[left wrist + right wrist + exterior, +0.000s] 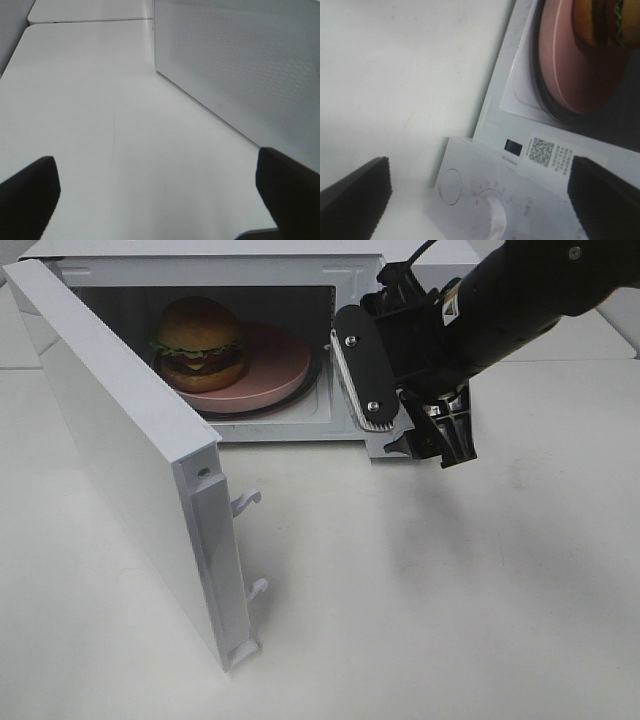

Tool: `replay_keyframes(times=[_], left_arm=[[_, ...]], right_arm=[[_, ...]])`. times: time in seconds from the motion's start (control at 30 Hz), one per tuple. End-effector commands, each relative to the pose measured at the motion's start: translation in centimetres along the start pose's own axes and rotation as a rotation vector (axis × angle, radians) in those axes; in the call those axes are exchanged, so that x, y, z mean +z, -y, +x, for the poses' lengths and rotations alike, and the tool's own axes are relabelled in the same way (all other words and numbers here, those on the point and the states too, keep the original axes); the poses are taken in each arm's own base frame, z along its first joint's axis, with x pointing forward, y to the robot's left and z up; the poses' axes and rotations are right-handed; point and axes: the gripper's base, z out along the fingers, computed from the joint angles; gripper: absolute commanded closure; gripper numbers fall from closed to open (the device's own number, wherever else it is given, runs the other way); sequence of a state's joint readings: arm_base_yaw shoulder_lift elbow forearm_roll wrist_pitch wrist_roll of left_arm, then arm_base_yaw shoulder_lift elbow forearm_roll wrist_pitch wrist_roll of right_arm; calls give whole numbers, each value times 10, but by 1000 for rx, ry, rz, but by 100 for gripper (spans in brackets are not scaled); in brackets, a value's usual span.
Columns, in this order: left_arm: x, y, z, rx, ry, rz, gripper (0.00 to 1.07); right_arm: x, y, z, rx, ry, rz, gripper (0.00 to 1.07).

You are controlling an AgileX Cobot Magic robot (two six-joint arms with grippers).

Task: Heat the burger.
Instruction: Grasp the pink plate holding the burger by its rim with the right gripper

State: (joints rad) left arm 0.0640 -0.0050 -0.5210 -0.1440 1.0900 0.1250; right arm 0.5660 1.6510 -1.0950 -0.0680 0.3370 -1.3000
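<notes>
Right wrist: burger (602,22) is running off the frame edge | High view: right claw (415,405) is hiding most of the microwave (250,270) control panel

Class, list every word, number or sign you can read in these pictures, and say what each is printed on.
No text can be read.
QR-code sticker on the microwave frame: print beside the code too small.
Marks around the dial on the control panel: blurred.

The domed burger (198,340) sits upright on the pink plate (278,375).
</notes>
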Motion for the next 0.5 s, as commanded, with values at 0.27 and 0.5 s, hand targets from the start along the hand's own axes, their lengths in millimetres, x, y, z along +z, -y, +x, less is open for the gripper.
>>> replay_keyframes(times=[0.27, 0.5], left_arm=[[0, 0, 0, -3, 17, 5, 7], [0, 0, 0, -2, 17, 5, 7]], right_arm=[[22, 11, -33, -71, 29, 17, 13], [42, 13, -44, -99, 45, 13, 15]])
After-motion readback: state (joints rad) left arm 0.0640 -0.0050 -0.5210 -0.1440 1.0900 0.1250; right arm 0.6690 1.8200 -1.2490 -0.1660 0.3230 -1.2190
